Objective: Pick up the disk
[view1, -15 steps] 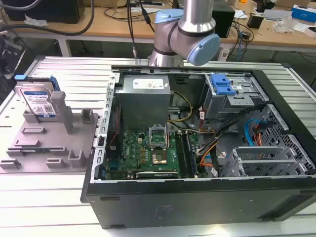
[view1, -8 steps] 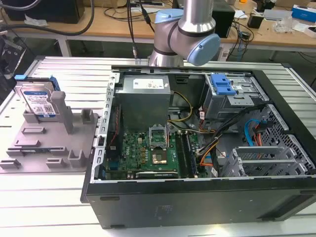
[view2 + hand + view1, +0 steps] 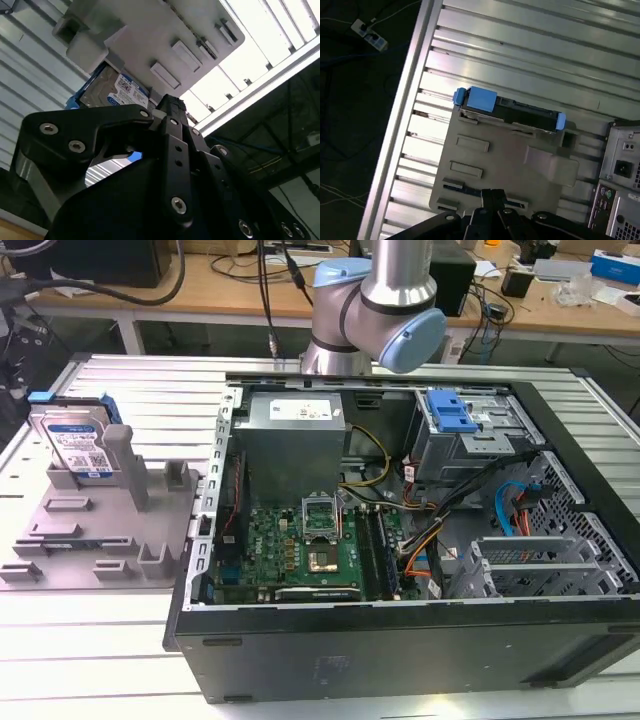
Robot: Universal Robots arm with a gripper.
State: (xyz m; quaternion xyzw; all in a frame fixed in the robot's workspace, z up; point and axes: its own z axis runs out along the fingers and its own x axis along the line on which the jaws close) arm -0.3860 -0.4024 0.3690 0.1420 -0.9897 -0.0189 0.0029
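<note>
Near the far corner of the ribbed metal surface, on the exterior view's left, the disk stands on edge in a slot of the grey fixture, label face outward and blue rail on top. Its long axis runs along the surface's ribs, at the fixture's far edge. Just beside the fixture, toward the exterior view's right, sits the open computer case. The arm rises beyond the case's far edge.

From the first wrist view I judge that the hand hangs above the fixture's plate, pointing down at its near edge. The disk lies ahead of the fingertips, across the plate and well apart from them, and is seen edge-on as a dark strip with blue ends. Its thin top edge lies roughly crosswise to the line from hand to disk. The hand's fingers appear clenched together on nothing.
</note>
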